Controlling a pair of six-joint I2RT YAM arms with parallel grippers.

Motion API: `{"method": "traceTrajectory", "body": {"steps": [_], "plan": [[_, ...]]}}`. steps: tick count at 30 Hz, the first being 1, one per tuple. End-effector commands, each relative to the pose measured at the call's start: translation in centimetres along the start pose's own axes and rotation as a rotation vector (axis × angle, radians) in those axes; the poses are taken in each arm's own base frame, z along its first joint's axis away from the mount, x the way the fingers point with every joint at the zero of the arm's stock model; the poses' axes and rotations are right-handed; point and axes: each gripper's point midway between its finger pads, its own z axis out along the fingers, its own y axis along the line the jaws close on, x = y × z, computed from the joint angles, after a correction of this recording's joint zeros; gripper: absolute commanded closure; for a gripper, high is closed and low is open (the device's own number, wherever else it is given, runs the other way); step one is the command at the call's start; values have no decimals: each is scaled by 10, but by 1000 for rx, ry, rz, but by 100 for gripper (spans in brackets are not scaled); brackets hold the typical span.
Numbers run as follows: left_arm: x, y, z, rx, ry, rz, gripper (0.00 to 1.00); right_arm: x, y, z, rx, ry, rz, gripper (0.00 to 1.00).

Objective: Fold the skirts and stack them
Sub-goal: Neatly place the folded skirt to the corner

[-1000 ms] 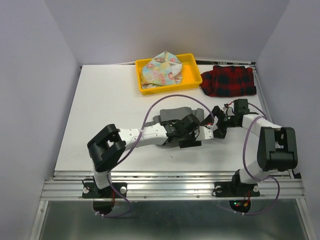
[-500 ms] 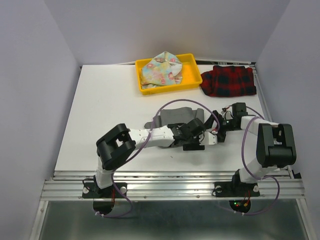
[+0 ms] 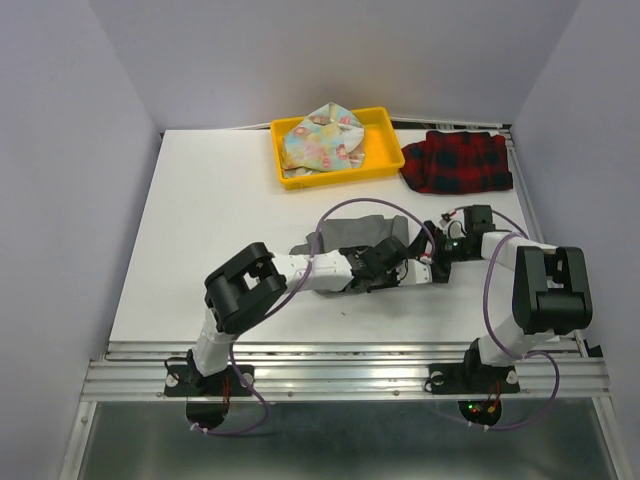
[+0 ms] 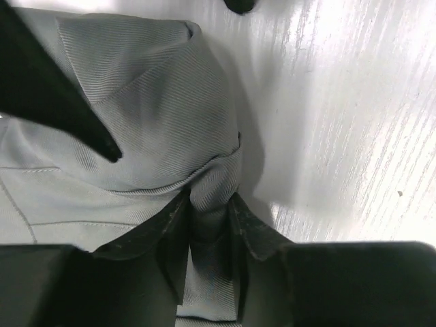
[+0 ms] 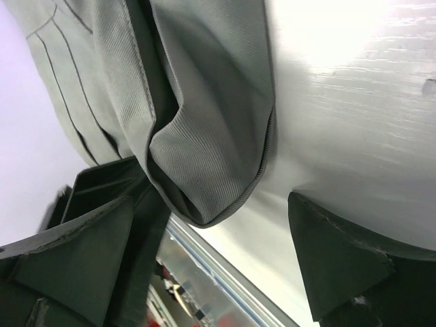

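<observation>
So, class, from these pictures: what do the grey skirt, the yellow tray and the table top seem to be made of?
Grey skirt: woven cloth, probably twill, matt; fine diagonal ribs, stitched seams and soft folds show.
Yellow tray: likely moulded plastic, smooth, evenly coloured, with a stiff raised rim.
Table top: hard white board, slightly glossy; glare and faint streaks show, material uncertain.

Left hand (image 4: 210,204) isn't spread wide anymore, it's pinched down on a fold of the grey skirt (image 4: 150,102). Its elbow swings in toward the right hand (image 5: 211,218), and more skirt shows behind the left hand.
</observation>
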Motion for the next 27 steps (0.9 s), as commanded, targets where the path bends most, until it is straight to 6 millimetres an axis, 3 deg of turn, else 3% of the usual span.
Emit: {"method": "traceTrajectory", "body": {"steps": [1, 4, 9, 27], "plan": [[-5, -1, -14, 103, -47, -71, 70, 6, -8, 3, -7, 10, -102, 0], [-11, -3, -24, 158, -85, -69, 76, 10, -11, 6, -21, 20, -90, 0], [-13, -12, -34, 204, -118, -36, 77, 6, 4, 12, -117, 5, -76, 0], [-34, -8, -47, 257, -209, -41, 79, 23, -3, 76, -145, 112, -102, 0]]}}
